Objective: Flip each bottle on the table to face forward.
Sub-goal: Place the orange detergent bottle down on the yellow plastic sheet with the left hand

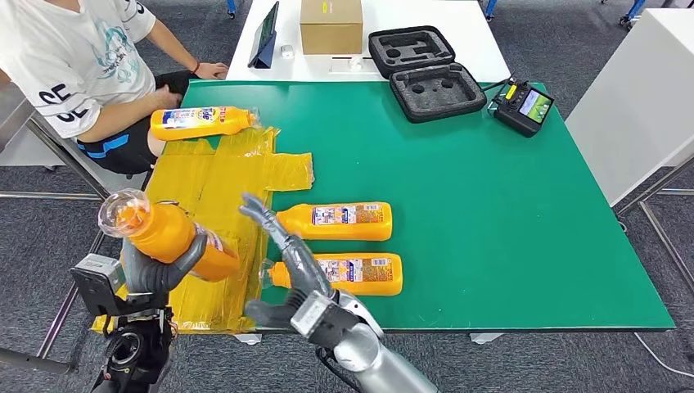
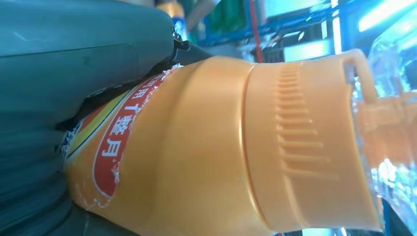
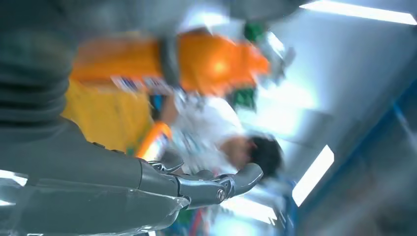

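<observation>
My left hand grips an orange bottle lifted above the yellow sheet, its clear cap tilted up and to the left. The left wrist view has that bottle close up, label and ribbed collar showing. My right hand is open, fingers spread, raised just right of the held bottle. Two more orange bottles lie on the green table: one in the middle, one nearer me, partly behind my right hand. A fourth bottle lies at the far left. In the right wrist view the held bottle is blurred.
A seated person is at the table's far left corner. At the back stand a black foam case, a controller, a cardboard box and a tablet. The green table's right half is bare except at the back.
</observation>
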Available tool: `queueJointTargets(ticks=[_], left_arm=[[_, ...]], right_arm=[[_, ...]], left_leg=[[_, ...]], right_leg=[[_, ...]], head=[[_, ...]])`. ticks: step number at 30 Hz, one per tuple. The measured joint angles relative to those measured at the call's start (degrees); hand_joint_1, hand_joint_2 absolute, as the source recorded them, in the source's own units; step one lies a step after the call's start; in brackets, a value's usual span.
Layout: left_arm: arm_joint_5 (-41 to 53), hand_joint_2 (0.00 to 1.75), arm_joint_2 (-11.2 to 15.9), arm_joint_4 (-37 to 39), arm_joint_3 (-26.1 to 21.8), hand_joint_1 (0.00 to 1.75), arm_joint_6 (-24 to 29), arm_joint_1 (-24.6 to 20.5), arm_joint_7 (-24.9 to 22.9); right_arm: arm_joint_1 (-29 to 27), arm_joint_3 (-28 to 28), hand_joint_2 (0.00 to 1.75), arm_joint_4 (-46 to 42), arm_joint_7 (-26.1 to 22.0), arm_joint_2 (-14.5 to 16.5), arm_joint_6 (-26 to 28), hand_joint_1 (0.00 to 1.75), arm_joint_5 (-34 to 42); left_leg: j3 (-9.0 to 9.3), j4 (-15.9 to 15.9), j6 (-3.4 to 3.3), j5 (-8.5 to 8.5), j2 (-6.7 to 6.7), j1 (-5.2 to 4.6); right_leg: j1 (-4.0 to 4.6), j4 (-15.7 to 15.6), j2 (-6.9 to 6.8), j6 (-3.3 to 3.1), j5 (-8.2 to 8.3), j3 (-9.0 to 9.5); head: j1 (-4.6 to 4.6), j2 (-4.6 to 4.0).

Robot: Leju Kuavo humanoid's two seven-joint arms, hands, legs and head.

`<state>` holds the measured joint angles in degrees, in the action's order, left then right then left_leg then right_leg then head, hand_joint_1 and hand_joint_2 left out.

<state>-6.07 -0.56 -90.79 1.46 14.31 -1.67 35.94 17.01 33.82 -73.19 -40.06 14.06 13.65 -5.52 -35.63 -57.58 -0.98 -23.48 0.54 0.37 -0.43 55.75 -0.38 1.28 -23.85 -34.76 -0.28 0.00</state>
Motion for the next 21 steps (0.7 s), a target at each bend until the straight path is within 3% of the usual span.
queueJointTargets(ticks=[4, 7, 11, 15, 19, 21], left_arm=[[5.46, 1.75, 0.52, 0.17, -1.92, 1.75, 7.55, -2.03, 2.20], [15.44, 1.75, 2.12, 2.08, -3.21, 1.75, 13.71, -5.76, 0.29], [32.19, 1.75, 5.62, 10.31, -3.25, 1.75, 14.93, -12.93, -6.60], [37.65, 1.75, 7.50, 17.47, -2.83, 1.75, 15.05, -17.56, -8.06], [41.66, 1.75, 8.23, 23.03, -2.05, 1.75, 14.95, -20.64, -9.36], [46.14, 1.75, 8.62, 26.74, -1.17, 1.75, 14.77, -22.70, -10.96]], right_arm=[[-0.40, 0.79, 0.00, -5.79, -0.03, -0.40, 5.48, 0.00, 1.62], [-0.75, 1.39, 0.00, -8.54, -0.03, -0.60, 6.52, 0.00, 2.70], [-1.40, 2.24, 0.00, -11.55, -0.03, -0.99, 6.61, 0.00, 2.56], [-1.69, 2.87, 0.00, -13.08, -0.03, -1.24, 6.60, 0.00, 2.42], [-1.68, 3.21, 1.75, -13.56, -0.03, -1.36, 6.03, 0.00, 2.25], [-1.62, 3.51, 1.75, -13.56, -0.03, -1.38, 5.19, 0.00, 1.72]], left_leg=[[0.00, 0.00, 0.00, 0.00, 0.00, 0.00], [0.02, -0.01, 0.03, 0.02, -0.01, 0.05], [0.02, 0.00, 0.11, 0.09, 0.01, 0.11], [0.02, 0.00, 0.14, 0.11, 0.16, 0.11], [0.00, -0.01, 0.13, 0.11, 0.11, 0.10], [-0.02, -0.01, 0.13, 0.11, 0.07, 0.09]], right_leg=[[0.00, 0.00, 0.00, 0.00, 0.01, -0.01], [0.01, 0.00, -0.02, -0.01, 0.01, 0.00], [0.05, 0.02, -0.01, -0.03, 0.03, 0.01], [0.04, 0.04, 0.09, -0.09, 0.10, -0.02], [0.03, 0.03, 0.05, -0.09, 0.09, -0.03], [0.03, 0.02, 0.04, -0.09, 0.09, -0.04]], head=[[0.00, 0.00], [-0.01, 0.00], [0.00, 0.00], [0.00, 0.00], [0.00, 0.00], [0.01, 0.00]])
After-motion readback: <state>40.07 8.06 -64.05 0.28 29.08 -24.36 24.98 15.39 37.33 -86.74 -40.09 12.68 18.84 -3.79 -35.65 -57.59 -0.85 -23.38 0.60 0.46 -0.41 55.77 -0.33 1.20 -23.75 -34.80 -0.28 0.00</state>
